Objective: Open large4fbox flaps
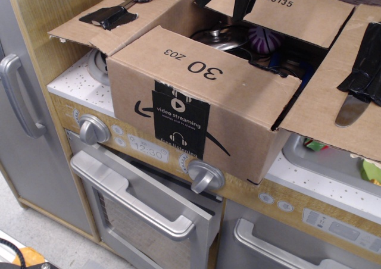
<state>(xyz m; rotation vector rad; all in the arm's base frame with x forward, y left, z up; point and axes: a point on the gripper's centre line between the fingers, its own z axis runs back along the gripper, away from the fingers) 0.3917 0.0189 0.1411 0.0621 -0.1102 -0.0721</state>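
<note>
One view is supplied, looking down at an angle. The large4fbox point(196, 111) sits on the tabletop point(321, 183) of a toy kitchen unit, above the oven door point(143, 212) and its two silver knobs point(205, 177), with its labelled side facing 6 o'clock. Its position at the counter's front edge puts the top within the arm's reach from above.

The flaps point(196, 66) lie at differing stages. The near flap, printed "30 Z03", lies roughly level over the front of the opening. The 9 o'clock flap is folded outward with torn black tape point(110, 16) on it. The 3 o'clock flap is spread outward, also with tape at its edge. The 12 o'clock flap, bearing a printed number, leans back. The interior shows a metal pot lid point(223, 38) and a purple item point(265, 40).

The fingers point(225, 0) hang at 12 o'clock over the opening, two dark prongs parted with a clear gap, nothing between them. Judgement: the near flap remains to be folded out, and the fingers are placed beyond it, near the 12 o'clock flap.
</note>
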